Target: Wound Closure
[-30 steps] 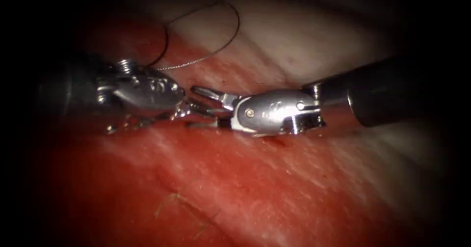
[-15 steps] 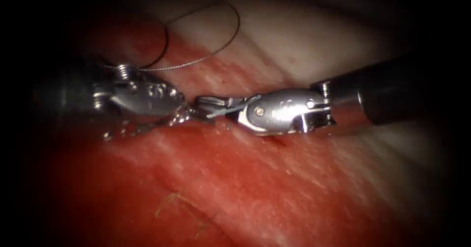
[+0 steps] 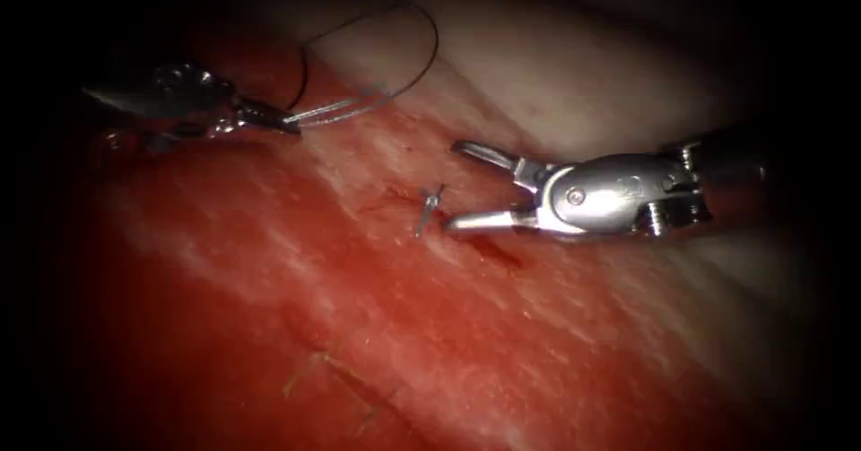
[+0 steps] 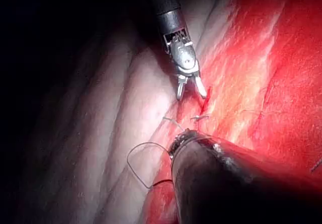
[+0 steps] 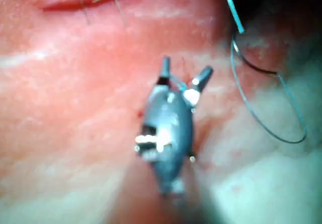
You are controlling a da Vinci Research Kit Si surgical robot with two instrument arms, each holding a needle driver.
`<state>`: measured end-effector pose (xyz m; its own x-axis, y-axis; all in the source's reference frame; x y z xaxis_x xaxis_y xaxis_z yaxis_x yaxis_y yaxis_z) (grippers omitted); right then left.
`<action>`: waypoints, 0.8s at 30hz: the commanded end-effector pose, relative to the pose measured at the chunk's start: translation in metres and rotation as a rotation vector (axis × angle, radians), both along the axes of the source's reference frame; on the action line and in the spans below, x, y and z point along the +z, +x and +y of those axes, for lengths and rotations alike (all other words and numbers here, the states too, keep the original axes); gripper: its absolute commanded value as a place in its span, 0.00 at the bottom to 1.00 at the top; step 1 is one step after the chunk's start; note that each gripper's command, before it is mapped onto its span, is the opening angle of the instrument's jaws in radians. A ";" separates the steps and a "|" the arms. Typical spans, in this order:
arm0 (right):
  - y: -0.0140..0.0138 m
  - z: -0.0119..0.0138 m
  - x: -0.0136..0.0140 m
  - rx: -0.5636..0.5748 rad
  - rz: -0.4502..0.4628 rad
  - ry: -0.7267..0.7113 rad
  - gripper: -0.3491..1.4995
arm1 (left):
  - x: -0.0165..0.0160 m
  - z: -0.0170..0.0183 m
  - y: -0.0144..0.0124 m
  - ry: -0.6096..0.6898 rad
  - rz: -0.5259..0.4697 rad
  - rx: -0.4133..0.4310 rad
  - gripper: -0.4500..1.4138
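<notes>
- Endoscope view: right tool (image 3: 466, 186) has its jaws spread wide and holds nothing; the lower jaw tip lies just beside a knot with short cut ends of thread (image 3: 429, 207) standing up from the tissue (image 3: 556, 343)
- Against the pictures from a second and half a second ago, the right tool has backed off to the right and opened; its jaws were closed across the thread at the half-second mark
- Left tool (image 3: 285, 126) has drawn away up and to the left of the right tool, well apart from it; its jaws are pressed together on the thread (image 3: 421, 65)
- From the left tool's tip a short cut piece of thread sticks out; a separate thread curls in a wide loop over the pale tissue above and left of the right tool
- Left wrist view: right tool (image 4: 190, 89) with jaws apart, just above the cut ends of thread (image 4: 200, 117); thread loop (image 4: 136, 166) beside the left shaft
- Right wrist view: right tool (image 5: 183, 74), jaws parted over red tissue (image 5: 75, 108); thread (image 5: 266, 113) loops off to one side
- Needle: the dark curved arc at the end of the thread loop, lying loose on the tissue
</notes>
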<state>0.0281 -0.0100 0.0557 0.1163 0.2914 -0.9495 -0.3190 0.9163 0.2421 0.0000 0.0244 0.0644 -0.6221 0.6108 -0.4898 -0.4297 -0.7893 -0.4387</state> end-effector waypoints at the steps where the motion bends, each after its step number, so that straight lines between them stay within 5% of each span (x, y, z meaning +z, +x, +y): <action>1: -0.0004 -0.0008 0.0005 0.007 0.001 0.004 0.70 | 0.0013 0.0006 -0.0004 -0.010 0.002 0.005 0.00; 9: -0.0020 -0.0021 0.0017 0.025 0.008 0.015 0.70 | 0.0041 -0.0010 -0.0004 -0.020 0.034 0.080 0.00; 20: -0.0024 -0.0027 0.0023 0.028 0.013 0.030 0.70 | 0.0020 -0.0055 0.0084 -0.049 0.100 0.324 0.00; 21: -0.0023 -0.0027 0.0024 0.029 0.012 0.029 0.70 | 0.0021 -0.0059 0.0090 -0.036 0.129 0.350 0.19; 24: -0.0021 -0.0028 0.0025 0.030 0.012 0.028 0.70 | 0.0031 -0.0063 0.0090 0.021 0.138 0.376 0.30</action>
